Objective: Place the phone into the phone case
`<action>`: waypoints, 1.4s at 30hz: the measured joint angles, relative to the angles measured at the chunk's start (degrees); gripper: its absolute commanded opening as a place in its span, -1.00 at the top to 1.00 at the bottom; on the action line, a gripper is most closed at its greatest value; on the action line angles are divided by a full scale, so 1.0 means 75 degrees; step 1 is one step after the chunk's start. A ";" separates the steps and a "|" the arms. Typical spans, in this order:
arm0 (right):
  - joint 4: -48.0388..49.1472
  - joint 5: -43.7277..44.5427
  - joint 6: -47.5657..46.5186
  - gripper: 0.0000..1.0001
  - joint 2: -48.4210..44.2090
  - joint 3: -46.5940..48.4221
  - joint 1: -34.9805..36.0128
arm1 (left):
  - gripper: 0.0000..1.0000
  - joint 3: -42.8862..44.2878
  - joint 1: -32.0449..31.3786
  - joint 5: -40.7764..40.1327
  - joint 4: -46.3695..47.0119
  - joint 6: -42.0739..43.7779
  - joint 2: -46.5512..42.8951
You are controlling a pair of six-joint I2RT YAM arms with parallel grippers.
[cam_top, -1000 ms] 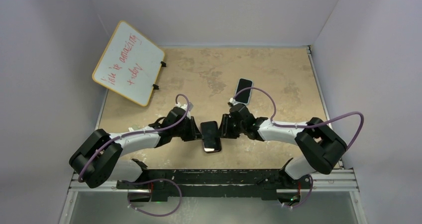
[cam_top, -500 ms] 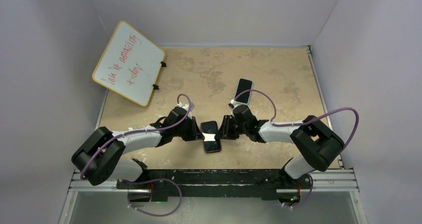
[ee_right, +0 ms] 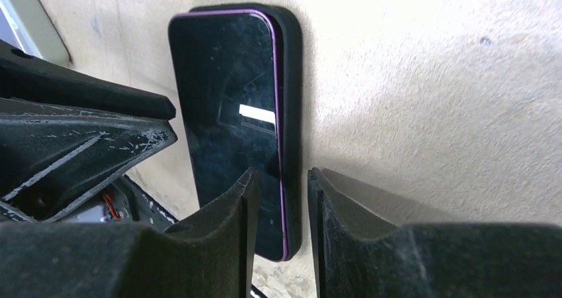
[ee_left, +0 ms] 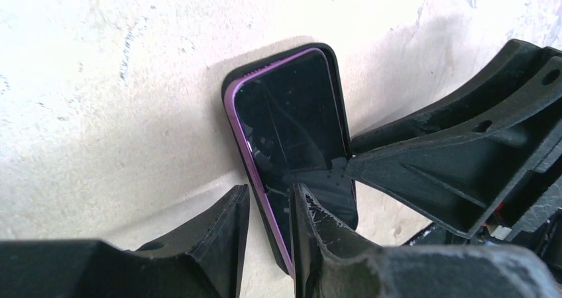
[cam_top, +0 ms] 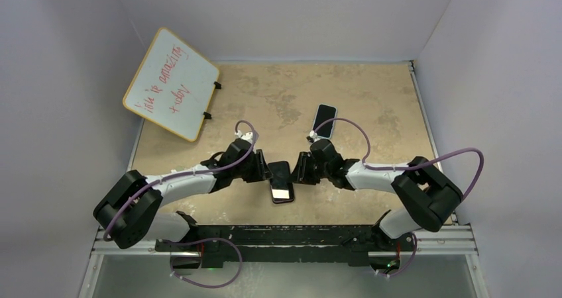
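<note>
A purple-edged phone (cam_top: 281, 179) lies screen up partly in a black phone case (ee_left: 335, 56) on the table between my two grippers. In the left wrist view the phone (ee_left: 291, 126) has its left purple edge sitting above the case rim. In the right wrist view the phone (ee_right: 225, 93) lies partly on top of the case (ee_right: 291, 79). My left gripper (cam_top: 267, 173) (ee_left: 270, 189) is slightly open and straddles the phone's left edge. My right gripper (cam_top: 296, 171) (ee_right: 283, 173) is slightly open and straddles the right edge of phone and case.
A second phone (cam_top: 325, 120) in a light case lies farther back on the right. A whiteboard (cam_top: 171, 83) with red writing leans at the back left. Walls close the table on three sides.
Both grippers stay at the phone's sides. The left wrist has shifted slightly away from me, and the phone and case have stayed in place.
</note>
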 measured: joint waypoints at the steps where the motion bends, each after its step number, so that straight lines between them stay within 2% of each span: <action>1: -0.0044 0.0020 -0.0009 0.33 0.0009 0.0047 -0.0023 | 0.37 0.0032 0.0000 -0.0093 -0.0029 0.0032 0.0000; 4: -0.0143 0.0055 -0.0023 0.36 0.0041 0.0227 -0.0076 | 0.41 0.0119 0.0003 -0.0233 -0.0079 0.0087 0.0064; 10: -0.0178 0.0160 -0.0154 0.44 0.0399 0.0612 -0.0169 | 0.77 0.0294 0.0012 -0.0201 0.0105 0.0239 0.0650; 15: -0.0178 0.0067 -0.0312 0.52 0.0833 0.0848 -0.0283 | 0.86 0.0434 0.0082 0.0050 0.0221 0.0446 0.0845; 20: -0.0157 -0.0210 -0.0560 0.53 0.0933 0.0906 -0.0385 | 0.81 0.0452 0.0154 0.0315 0.0338 0.0708 0.0935; 32: 0.0003 -0.0624 -0.1014 0.48 0.1003 0.0906 -0.0493 | 0.26 0.0469 0.0195 0.0603 0.0504 0.1096 0.1032; 35: 0.0029 -0.0615 -0.0994 0.36 0.1000 0.0903 -0.0478 | 0.25 0.0501 0.0192 0.0574 0.0399 0.1008 0.1032; 38: 0.0105 -0.0580 -0.0935 0.21 0.0909 0.0807 -0.0434 | 0.37 0.0501 0.0172 0.0539 0.0259 0.0839 0.0979; 42: 0.0227 -0.0571 -0.0746 0.10 0.0434 0.0326 -0.0373 | 0.50 0.0420 0.0152 0.0533 0.0009 0.0603 0.0731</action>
